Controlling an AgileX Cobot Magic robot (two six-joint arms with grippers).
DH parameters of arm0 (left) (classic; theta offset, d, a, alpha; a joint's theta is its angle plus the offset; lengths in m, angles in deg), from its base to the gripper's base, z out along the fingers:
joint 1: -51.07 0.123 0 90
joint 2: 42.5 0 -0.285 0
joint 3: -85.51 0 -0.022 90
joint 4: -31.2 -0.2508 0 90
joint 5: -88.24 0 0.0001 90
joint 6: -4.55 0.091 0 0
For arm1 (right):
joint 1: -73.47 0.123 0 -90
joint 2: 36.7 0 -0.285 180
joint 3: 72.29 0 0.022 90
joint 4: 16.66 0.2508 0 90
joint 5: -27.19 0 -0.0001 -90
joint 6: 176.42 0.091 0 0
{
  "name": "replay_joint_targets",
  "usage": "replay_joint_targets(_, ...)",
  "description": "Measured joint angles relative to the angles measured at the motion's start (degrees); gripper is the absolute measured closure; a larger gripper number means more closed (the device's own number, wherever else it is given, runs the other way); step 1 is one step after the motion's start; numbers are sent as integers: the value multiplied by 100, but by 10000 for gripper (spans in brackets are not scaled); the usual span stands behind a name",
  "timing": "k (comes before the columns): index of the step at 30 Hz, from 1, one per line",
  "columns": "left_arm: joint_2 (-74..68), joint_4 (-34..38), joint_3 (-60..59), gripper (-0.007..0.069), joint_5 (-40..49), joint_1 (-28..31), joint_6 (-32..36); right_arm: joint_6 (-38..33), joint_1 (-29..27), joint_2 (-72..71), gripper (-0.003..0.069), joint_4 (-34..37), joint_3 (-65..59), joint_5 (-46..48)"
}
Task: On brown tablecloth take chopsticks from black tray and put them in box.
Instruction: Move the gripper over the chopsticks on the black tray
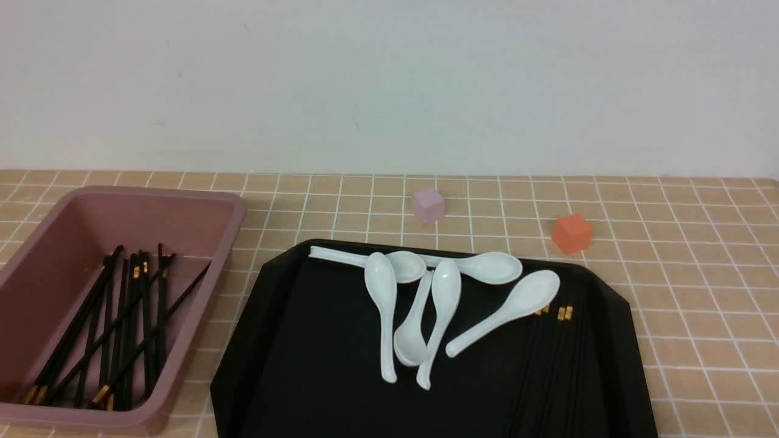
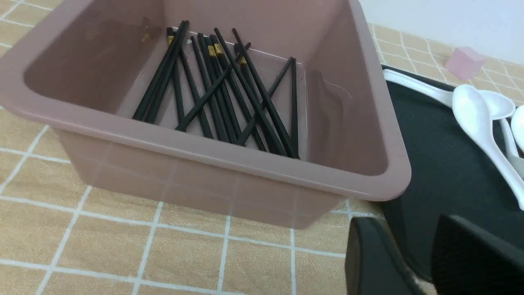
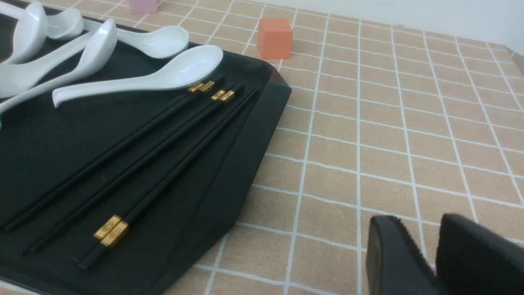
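Chopsticks (image 1: 125, 328) lie heaped in the box (image 1: 152, 196), crossing one another. The box sits on the brown tablecloth (image 1: 700, 274) to my left, just beside the black tray (image 1: 316, 340). More chopsticks (image 3: 129, 170) rest side by side along the tray's right edge. Most of their gold bands point toward the far rim, next to the bowl of one of the white spoons (image 1: 447, 304) piled across the tray's far middle; one pair is turned the other way. Beyond the tray stand a pink cube (image 1: 428, 205) and an orange cube (image 1: 572, 233). My left gripper (image 2: 413, 229) hangs over the cloth by the box's near corner, its fingers partly open and gripping nothing. My right gripper (image 3: 425, 229) hovers over bare cloth to the right of the tray, likewise partly open and empty.
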Motion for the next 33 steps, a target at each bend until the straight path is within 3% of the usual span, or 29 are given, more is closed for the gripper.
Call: replay_joint_targets(33,0,0,0,386,0,0,0,0,0,0,423,0,0,0)
